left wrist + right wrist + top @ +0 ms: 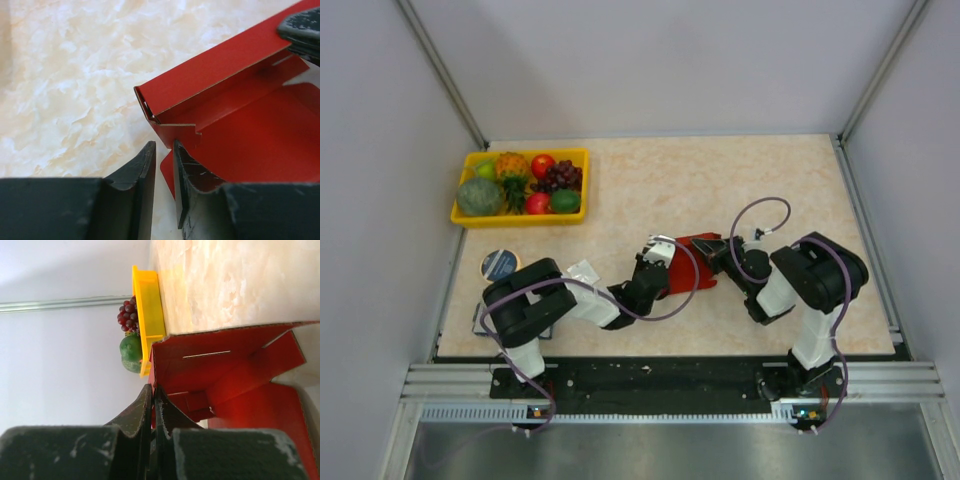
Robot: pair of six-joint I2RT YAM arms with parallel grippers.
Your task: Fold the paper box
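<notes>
- The left arm reaches low across the table from its near-left base, bent at the elbow, and its left gripper sits at the far-left corner of the paper box.
- Its fingers stand a narrow slit apart. Bare table shows through the gap, and nothing is caught in it. One finger lies over the red floor panel, just short of a stepped tab.
- The right arm folds back on itself from the near-right base, with its right gripper pointing left at the box's far side.
- Those jaws are pressed together and appear to pinch the edge of a raised wall.
- The box lies mid-table between the two grippers, well apart from the yellow tray of fruit.
- It is bright red thin card, half formed: one long wall stands up with a slit in it, its end curls into a rolled corner, and the base lies flat.
</notes>
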